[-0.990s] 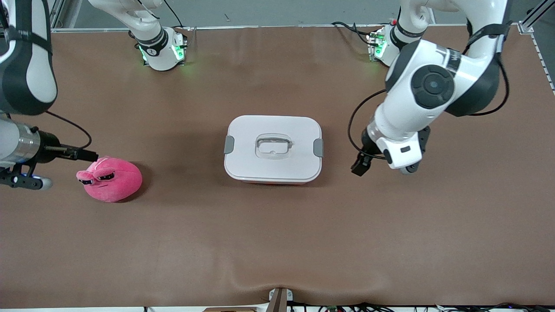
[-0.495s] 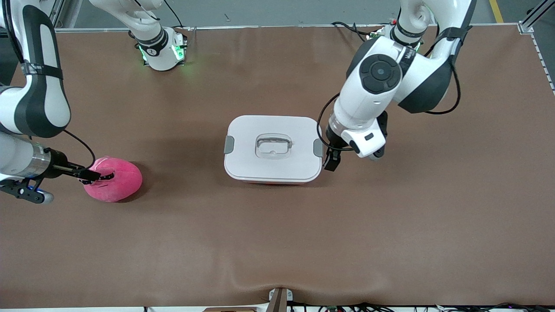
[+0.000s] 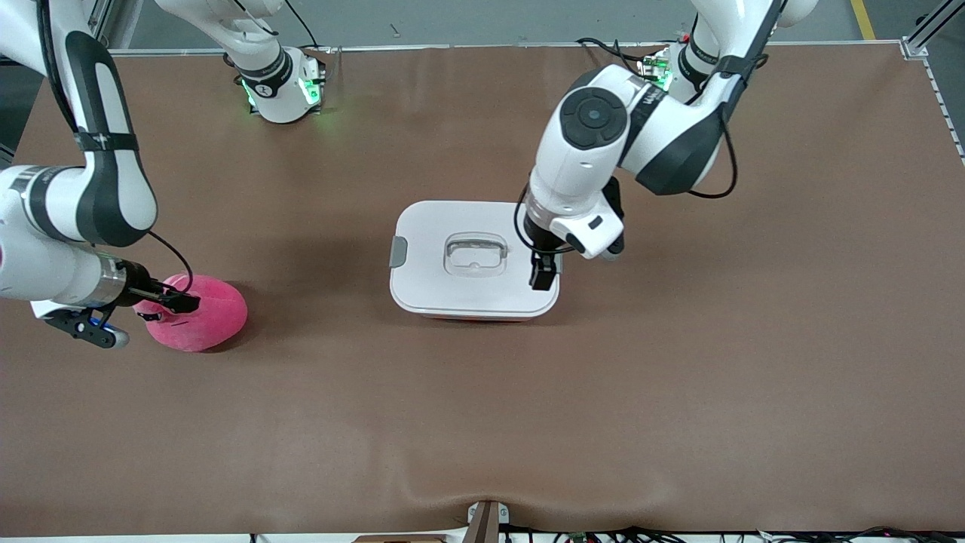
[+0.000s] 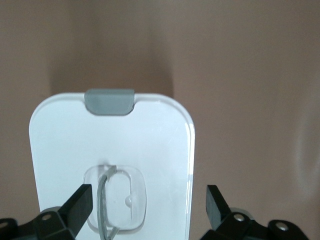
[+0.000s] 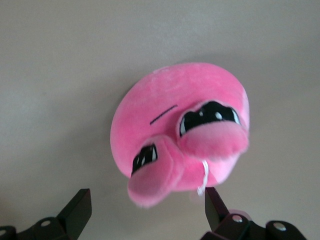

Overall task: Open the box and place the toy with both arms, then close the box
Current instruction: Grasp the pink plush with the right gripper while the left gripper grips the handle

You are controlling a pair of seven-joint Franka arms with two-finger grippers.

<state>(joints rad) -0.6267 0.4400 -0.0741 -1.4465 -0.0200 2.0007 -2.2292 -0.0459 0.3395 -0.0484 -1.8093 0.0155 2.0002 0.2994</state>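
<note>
Hovering grippers, unlabelled box (image 3: 452,283), pink toy (image 3: 207,317)

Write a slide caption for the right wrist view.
Open right gripper poised over the round hot-pink plush toy, which lies on the brown table, eyes facing the camera.

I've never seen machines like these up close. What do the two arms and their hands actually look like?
Both arms are glossy white with rounded shells and dark grey-black bands and round caps at the joints. Loose black cables loop along each wrist. The bases glow green. The left hand and the right hand are small, black and two-fingered, with flat angular fingers bolted on.
</note>
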